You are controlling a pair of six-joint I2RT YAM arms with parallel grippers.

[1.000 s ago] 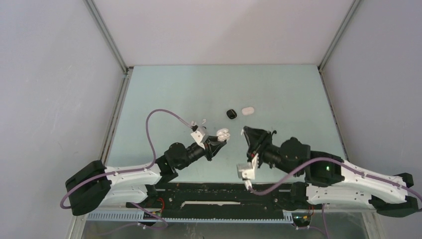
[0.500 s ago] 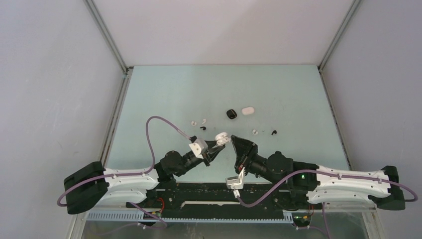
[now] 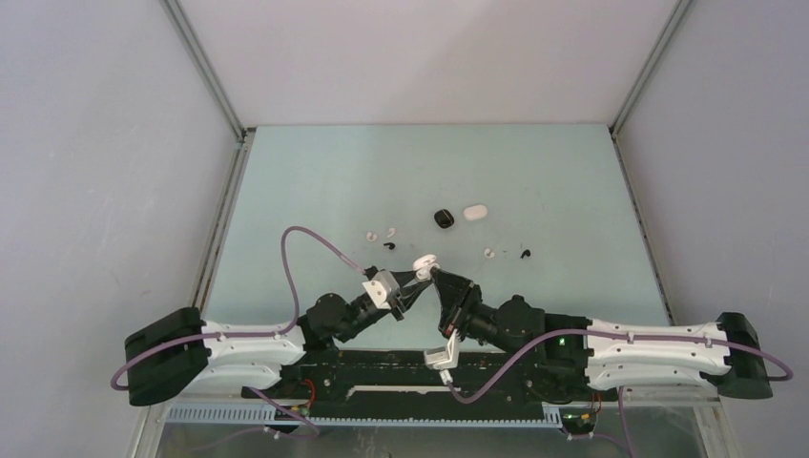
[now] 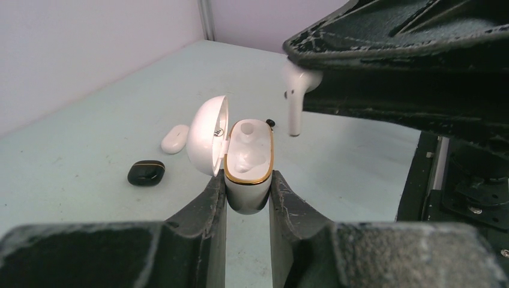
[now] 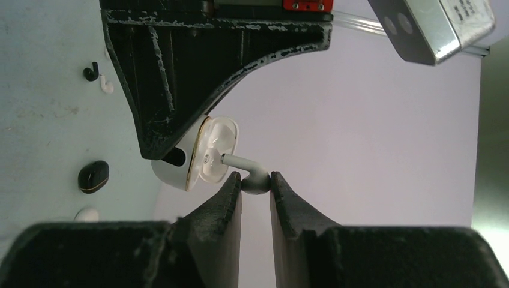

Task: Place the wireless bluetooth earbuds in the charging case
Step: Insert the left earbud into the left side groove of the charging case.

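Note:
My left gripper [image 4: 248,180] is shut on an open white charging case [image 4: 247,150] with a gold rim, its lid [image 4: 207,135] swung left. In the top view the case [image 3: 425,260] is held above the table's near middle. My right gripper [image 5: 256,179] is shut on the head of a white stemmed earbud [image 5: 240,162]. The stem tip points at the case's open cavity [image 5: 213,150] but is still short of it. In the left wrist view the earbud [image 4: 294,105] hangs just right of and above the case. The right gripper's tips are above the left's.
Loose on the table are two white earbuds [image 3: 370,234] [image 3: 389,231] and a black one [image 3: 387,245] on the left, and a white one [image 3: 488,253] and a black one [image 3: 524,254] on the right. A shut black case [image 3: 443,218] and a white case [image 3: 475,211] lie farther back.
My right arm has drawn back toward the near edge. My right gripper has swung left with the earbud and is now near the case held by my left gripper.

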